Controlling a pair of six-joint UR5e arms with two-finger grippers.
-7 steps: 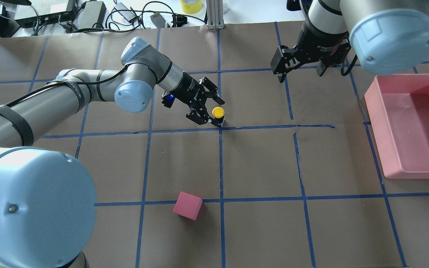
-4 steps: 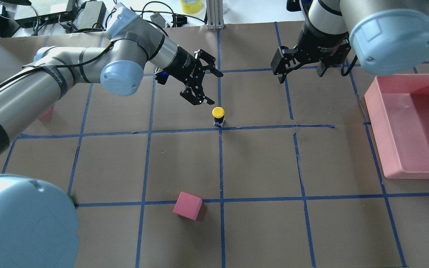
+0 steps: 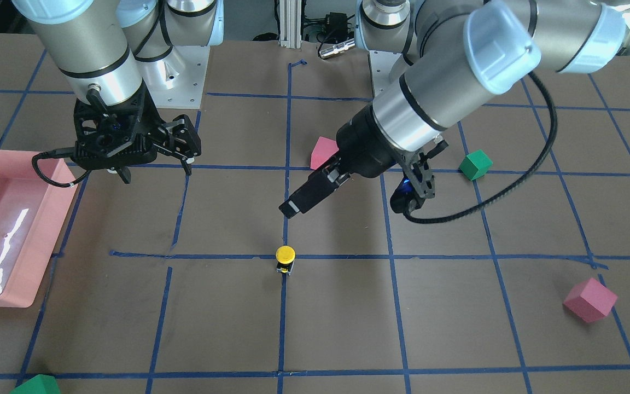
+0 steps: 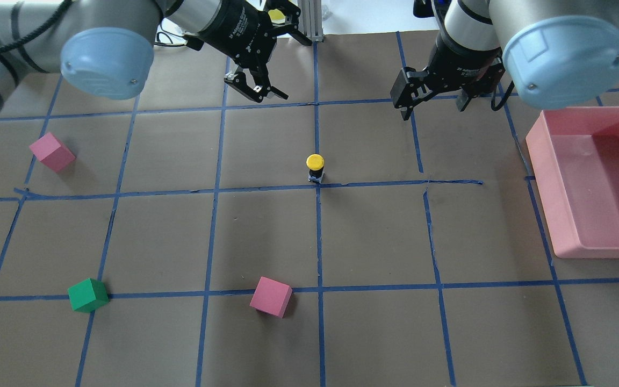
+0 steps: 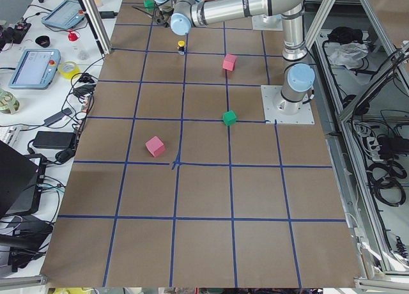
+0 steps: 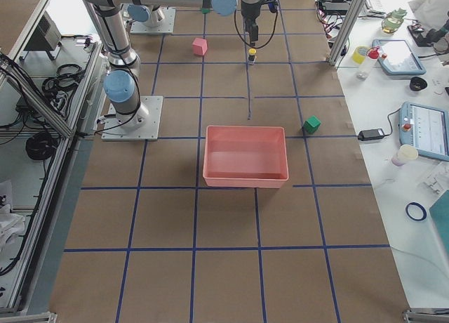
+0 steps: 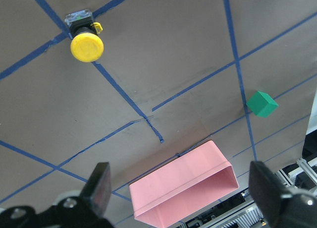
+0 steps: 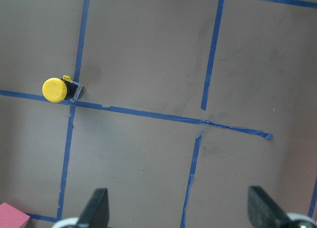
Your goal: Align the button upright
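The button [image 4: 315, 167] has a round yellow cap, a black body and a grey base. It stands upright and alone on a blue tape crossing in the middle of the table, and also shows in the front view [image 3: 285, 258], the left wrist view [image 7: 85, 41] and the right wrist view [image 8: 57, 89]. My left gripper [image 4: 287, 64] is open and empty, raised well behind and to the left of the button. My right gripper [image 4: 433, 106] is open and empty, hanging behind and to the right of it.
A pink tray [image 4: 541, 177] lies at the right edge. Two pink cubes [image 4: 271, 296] [image 4: 51, 152] and a green cube [image 4: 87, 294] sit on the left and near side. Another green cube [image 7: 261, 103] lies beyond the tray.
My left gripper, which was beside the button a second ago, has drawn away up and back, open. The button stays upright in place. The right arm has not moved.
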